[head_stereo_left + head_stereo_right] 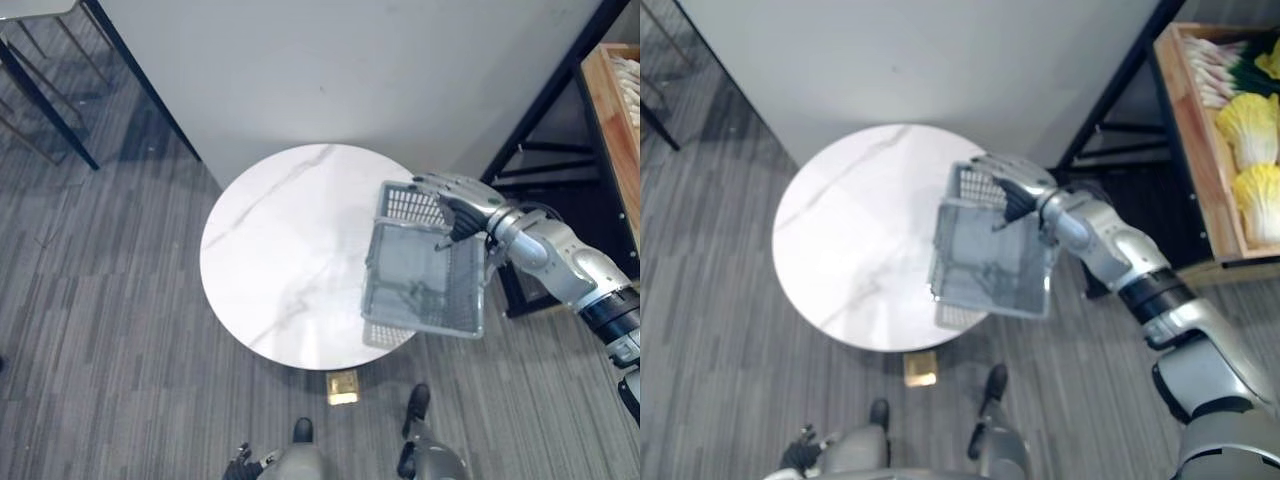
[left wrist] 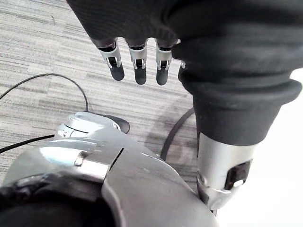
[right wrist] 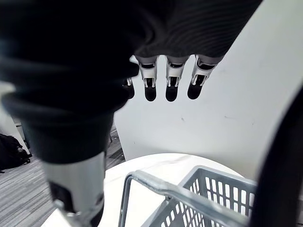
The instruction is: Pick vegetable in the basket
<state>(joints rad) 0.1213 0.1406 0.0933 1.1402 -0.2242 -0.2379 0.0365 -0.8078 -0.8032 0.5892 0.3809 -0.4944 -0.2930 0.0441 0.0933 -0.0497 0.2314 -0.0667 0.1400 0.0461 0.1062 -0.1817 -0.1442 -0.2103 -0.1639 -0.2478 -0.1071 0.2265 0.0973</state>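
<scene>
Vegetables: three yellow cabbage heads (image 1: 1250,130), one only partly in view, with a bundle of white-stalked green onions (image 1: 1218,68) beyond them, lying in a wooden crate (image 1: 1196,135). The crate is well to the right of the grey plastic basket (image 1: 990,265) and apart from it, and none of the vegetables is in the basket. The onion stalks lie across the crate with their white ends toward the basket. The cabbages are cut by the picture's edge, so their long axis cannot be told. Basket: empty mesh, tilted, overhanging the right edge of the round white marble surface (image 1: 845,235), with a black metal frame (image 1: 1118,90) between it and the crate. Right robot hand (image 1: 1015,182): at the basket's far right corner, so it is the nearer hand to the crate. A reach for the vegetables would go rightward from the basket. In its wrist view the fingers (image 3: 173,80) are straight and spread, and the basket's wire handle (image 3: 161,187) passes beneath them. Whether the handle rests on the robot hand cannot be told. Left robot hand (image 2: 137,61): hanging low over grey carpet with relaxed fingers and holding nothing, on the far side of the basket from the crate. Views: the right eye view gives the crate's contents, while the left eye view gives little more than the crate's wooden corner. The right wrist view gives the handle and finger posture, which the head views leave unclear.
</scene>
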